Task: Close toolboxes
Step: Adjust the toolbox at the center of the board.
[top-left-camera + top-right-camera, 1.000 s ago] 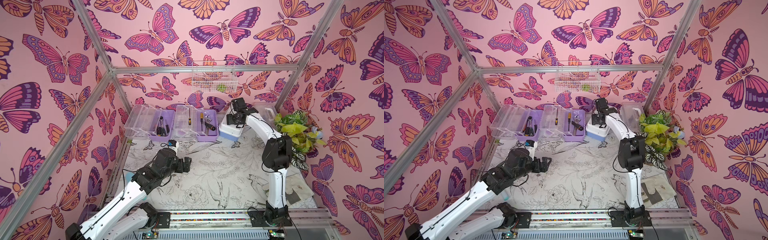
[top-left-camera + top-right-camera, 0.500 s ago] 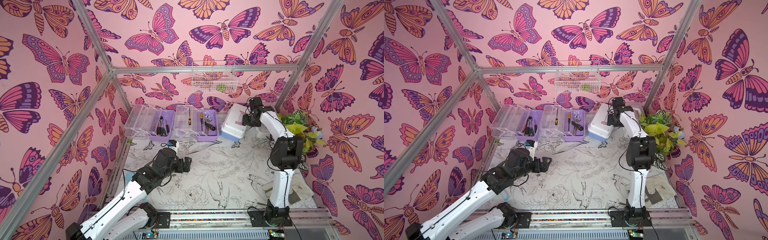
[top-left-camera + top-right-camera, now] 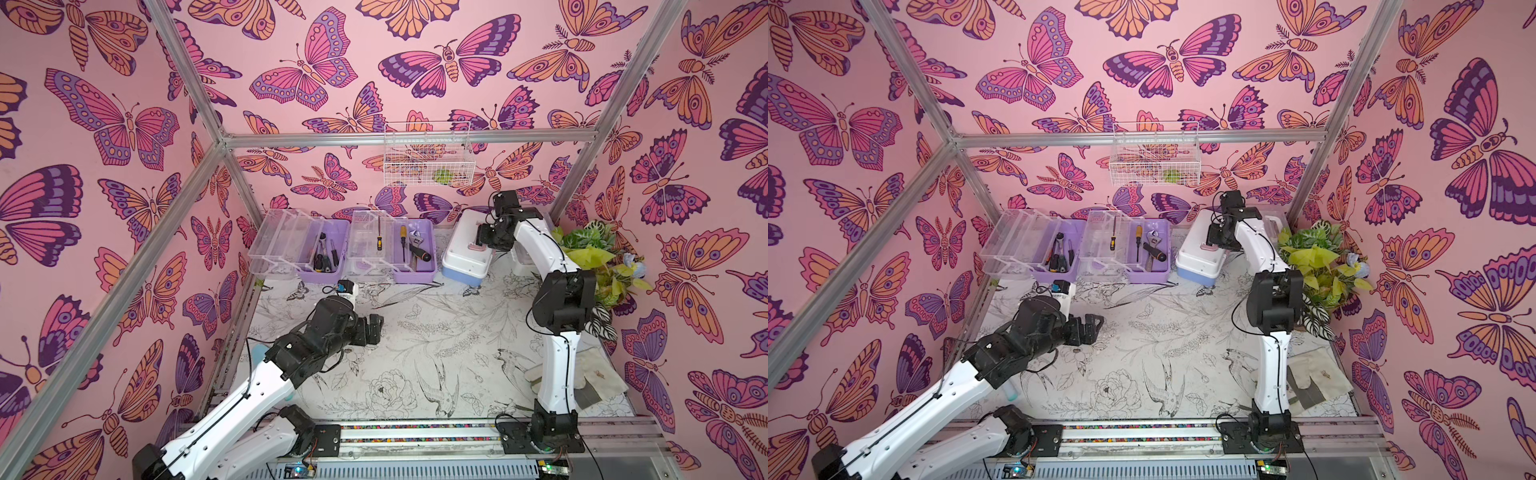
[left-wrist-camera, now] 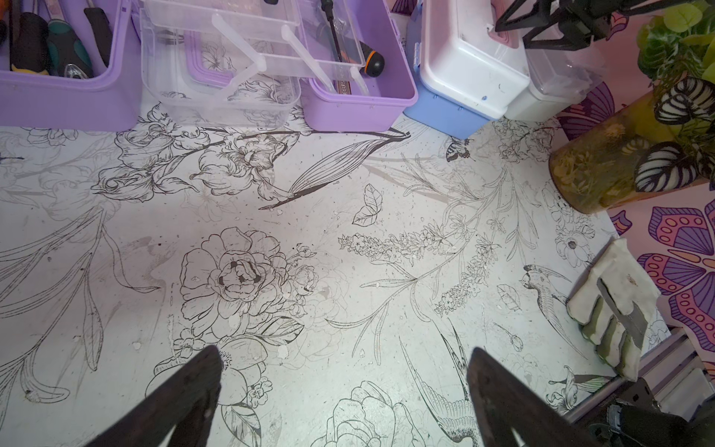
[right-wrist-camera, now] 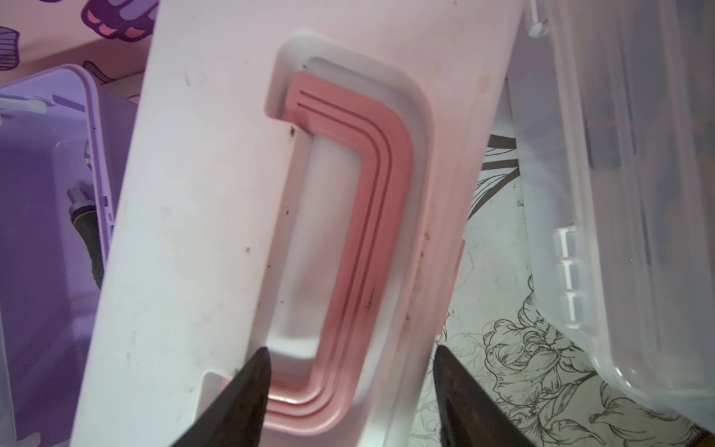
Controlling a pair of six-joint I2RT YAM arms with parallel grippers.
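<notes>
The light blue toolbox (image 3: 460,250) crowds a purple toolbox (image 3: 413,274) at the tabletop's (image 3: 436,332) far edge, where we see the right gripper (image 5: 350,348) half-spread over its lid (image 5: 201,193) and the left gripper (image 4: 346,350) wide above bare tabletop.

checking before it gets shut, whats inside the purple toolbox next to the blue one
In the purple toolbox lie a yellow-handled screwdriver and a black-handled wrench. Its swung-out clear tray holds a small screwdriver. Anything beneath the tools is hidden.

Parted tool (image 5: 350,350) hangs above pink handle (image 5: 383,193) in lid (image 5: 201,193).
</notes>
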